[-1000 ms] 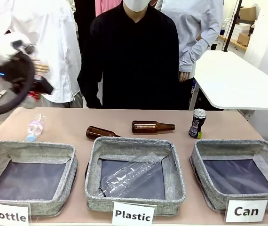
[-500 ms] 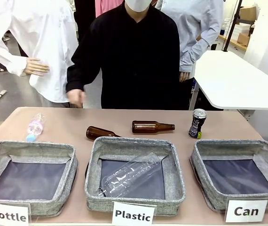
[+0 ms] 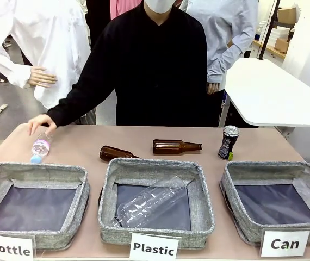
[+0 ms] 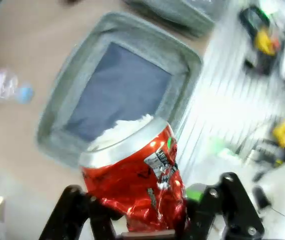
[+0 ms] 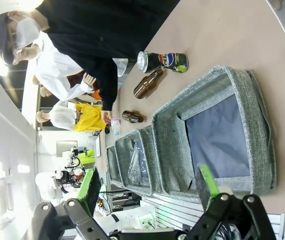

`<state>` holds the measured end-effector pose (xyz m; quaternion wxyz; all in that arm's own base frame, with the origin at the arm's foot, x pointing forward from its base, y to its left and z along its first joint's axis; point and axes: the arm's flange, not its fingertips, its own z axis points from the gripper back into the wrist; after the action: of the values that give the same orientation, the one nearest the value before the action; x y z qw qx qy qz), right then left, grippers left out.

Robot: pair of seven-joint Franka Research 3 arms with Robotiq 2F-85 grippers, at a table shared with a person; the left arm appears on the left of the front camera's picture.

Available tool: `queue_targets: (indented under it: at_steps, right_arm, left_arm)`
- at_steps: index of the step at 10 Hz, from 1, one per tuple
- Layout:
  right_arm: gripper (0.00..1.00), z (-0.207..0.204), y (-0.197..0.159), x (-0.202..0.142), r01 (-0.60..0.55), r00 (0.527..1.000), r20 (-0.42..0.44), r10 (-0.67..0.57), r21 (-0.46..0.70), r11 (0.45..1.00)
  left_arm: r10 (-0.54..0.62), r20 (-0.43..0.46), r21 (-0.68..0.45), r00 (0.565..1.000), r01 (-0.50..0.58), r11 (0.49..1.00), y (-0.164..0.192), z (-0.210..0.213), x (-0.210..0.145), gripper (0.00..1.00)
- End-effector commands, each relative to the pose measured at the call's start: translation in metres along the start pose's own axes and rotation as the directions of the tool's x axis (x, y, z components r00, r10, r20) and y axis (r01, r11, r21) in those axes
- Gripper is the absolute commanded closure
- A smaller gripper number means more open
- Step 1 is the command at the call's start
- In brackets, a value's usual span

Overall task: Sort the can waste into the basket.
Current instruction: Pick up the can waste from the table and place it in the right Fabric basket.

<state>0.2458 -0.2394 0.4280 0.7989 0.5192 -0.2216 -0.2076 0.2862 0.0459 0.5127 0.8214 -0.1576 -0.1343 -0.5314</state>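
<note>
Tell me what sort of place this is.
Probably a robotics lab staging a waste-sorting trial: a Bottle bin, Plastic bin and Can basket line a table with a person across it, and the left gripper holds a red can.

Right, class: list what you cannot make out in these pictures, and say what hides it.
- Left wrist view: motion blur makes the print on the red can, in the left end effector, unreadable; which bin lies beneath cannot be told.
- Front view: the far wall of the Plastic bin hides part of one brown bottle.
- Front view: the print on the black can is too small to read.
</note>
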Motion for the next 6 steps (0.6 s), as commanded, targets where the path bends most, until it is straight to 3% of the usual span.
queue_targets:
  at_steps: [1,2,3,4,5,6]
  right_arm:
    - [0.0,0.0,0.0,0.002,-0.025,1.0,0.014,0.025,0.026,0.999]
    - [0.0,0.0,0.0,0.002,-0.025,1.0,0.014,0.025,0.026,0.999]
    - [0.0,0.0,0.0,0.002,-0.025,1.0,0.014,0.025,0.026,0.999]
    - [0.0,0.0,0.0,0.002,-0.025,1.0,0.014,0.025,0.026,0.999]
    - [0.0,0.0,0.0,0.002,-0.025,1.0,0.014,0.025,0.026,0.999]
    - [0.0,0.0,0.0,0.002,-0.025,1.0,0.014,0.025,0.026,0.999]
  left_arm:
    - [-0.315,0.029,0.014,0.949,0.315,0.949,-0.021,-0.008,0.032,1.0]
    - [-0.445,0.028,0.053,0.895,0.443,0.895,-0.035,-0.005,0.07,1.0]
    - [-0.544,-0.027,0.078,0.838,0.545,0.835,-0.054,-0.007,0.11,1.0]
    - [-0.644,-0.062,0.05,0.762,0.647,0.761,-0.08,-0.02,0.146,1.0]
    - [-0.706,-0.095,0.055,0.702,0.711,0.701,-0.107,-0.034,0.189,1.0]
    - [-0.716,-0.155,0.124,0.681,0.732,0.67,-0.131,-0.047,0.224,1.0]
